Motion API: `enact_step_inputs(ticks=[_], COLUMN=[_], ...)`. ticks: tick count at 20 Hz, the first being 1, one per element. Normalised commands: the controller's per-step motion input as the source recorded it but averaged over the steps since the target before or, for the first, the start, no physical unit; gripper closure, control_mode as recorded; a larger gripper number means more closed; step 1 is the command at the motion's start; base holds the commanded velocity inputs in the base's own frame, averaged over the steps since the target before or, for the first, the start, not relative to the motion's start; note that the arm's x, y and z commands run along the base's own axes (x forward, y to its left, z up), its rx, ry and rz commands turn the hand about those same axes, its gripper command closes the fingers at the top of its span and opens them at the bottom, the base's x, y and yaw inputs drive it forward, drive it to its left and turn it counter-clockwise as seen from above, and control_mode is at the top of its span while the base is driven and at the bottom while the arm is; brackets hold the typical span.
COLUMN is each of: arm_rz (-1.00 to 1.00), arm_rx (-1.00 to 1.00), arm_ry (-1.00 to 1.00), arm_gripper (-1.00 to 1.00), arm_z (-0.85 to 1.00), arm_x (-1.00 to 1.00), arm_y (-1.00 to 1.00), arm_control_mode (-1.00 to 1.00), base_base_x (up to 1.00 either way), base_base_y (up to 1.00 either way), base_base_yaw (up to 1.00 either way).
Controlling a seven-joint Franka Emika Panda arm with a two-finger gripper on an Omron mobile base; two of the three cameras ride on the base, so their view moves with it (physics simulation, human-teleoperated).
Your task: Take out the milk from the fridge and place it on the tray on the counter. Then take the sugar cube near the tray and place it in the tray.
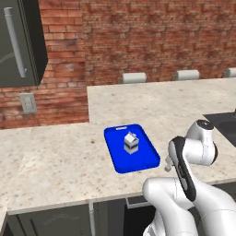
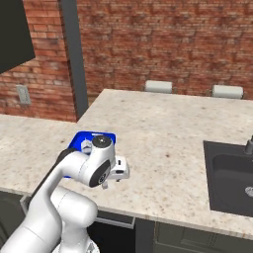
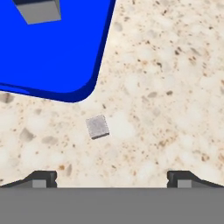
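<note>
Milk carton [image 1: 130, 142] standing upright on the blue tray [image 1: 143, 159], so only the sugar cube [image 3: 97, 127] left on the counter [image 3: 175, 87] just off the tray's corner, beneath the spread, empty gripper [image 3: 112, 178] poised above for the pick.

The arm [image 1: 184, 193] is glossy white, built of fat rounded segments like swollen tubes. Dark bands mark the joints, and one round cap [image 2: 102, 141] is near black with a small light centre. The hand [image 3: 112, 179] ends in two small dark fingertips [image 3: 43, 178].
</note>
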Motion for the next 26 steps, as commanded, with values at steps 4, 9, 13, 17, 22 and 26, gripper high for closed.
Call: enact_step_inputs(ticks=[4,9,13,17,22,26], arm_rz=[0.0,0.0,0.0,0.04,0.1,0.04], arm_rx=[0.0,-0.01,-0.01,-0.04,-0.03,-0.02], arm_ry=[0.0,0.0,0.0,0.0,-0.14,-0.11], arm_gripper=[-1.0,-1.0,-1.0,-1.0,-1.0,-1.0], arm_z=[-0.22,-0.34,-0.52,-0.58,-0.15,-0.02], arm_x=[0.0,0.0,0.0,-0.21,-0.35,0.0], arm_y=[0.23,0.23,0.18,0.17,0.35,0.33], arm_control_mode=[-1.0,-1.0,-1.0,-1.0,-1.0,-1.0], base_base_x=[0.0,0.0,0.0,0.0,0.0,0.0], base_base_y=[0.0,0.0,0.0,0.0,0.0,0.0], base_base_yaw=[0.0,0.0,0.0,0.0,0.0,0.0])
